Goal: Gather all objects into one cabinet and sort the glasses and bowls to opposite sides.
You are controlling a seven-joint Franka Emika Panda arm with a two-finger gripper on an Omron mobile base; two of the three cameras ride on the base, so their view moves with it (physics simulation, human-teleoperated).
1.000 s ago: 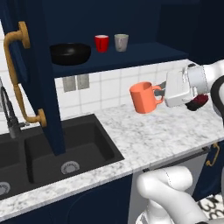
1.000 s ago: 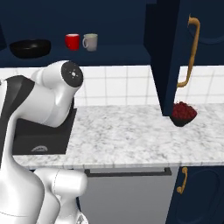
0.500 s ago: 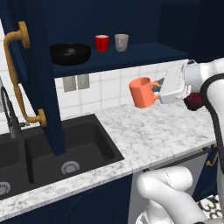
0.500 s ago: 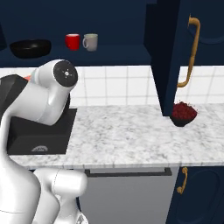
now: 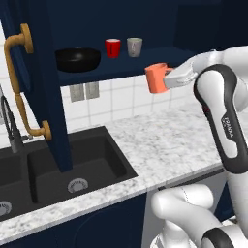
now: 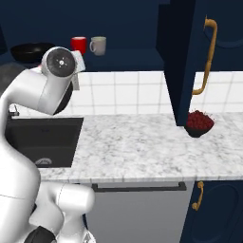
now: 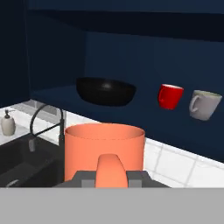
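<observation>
We have the end effector [image 5: 168, 79] clamped on the handle of the mug [image 5: 156, 77], and the hand view shows why that grip suits the job: the handle stands between the 2 fingers, so the mug's body stays upright and rides out in front, free to go onto the shelf [image 5: 131, 68] first. In the left base view the mug hangs in the air just off the shelf's front edge, at about shelf height and well above the worktop [image 5: 160, 145], which we read as the carry nearing its end rather than a set-down already made. It is a plain orange cylinder with a thick loop handle, open at the top; we cannot tell whether anything is inside. The cabinet [image 5: 48, 82] stands open, its door swung out to the left with the brass handle [image 5: 22, 87] facing us, so the way in is clear. On the shelf the bowl [image 5: 77, 58], wide, shallow and glossy black, sits at the left, while the red cup [image 5: 113, 47] and the grey cup [image 5: 134, 46] stand close together further right. We judge that this layout leaves the right end as the natural place for the mug, keeping all 3 cups on the side opposite the bowl.
</observation>
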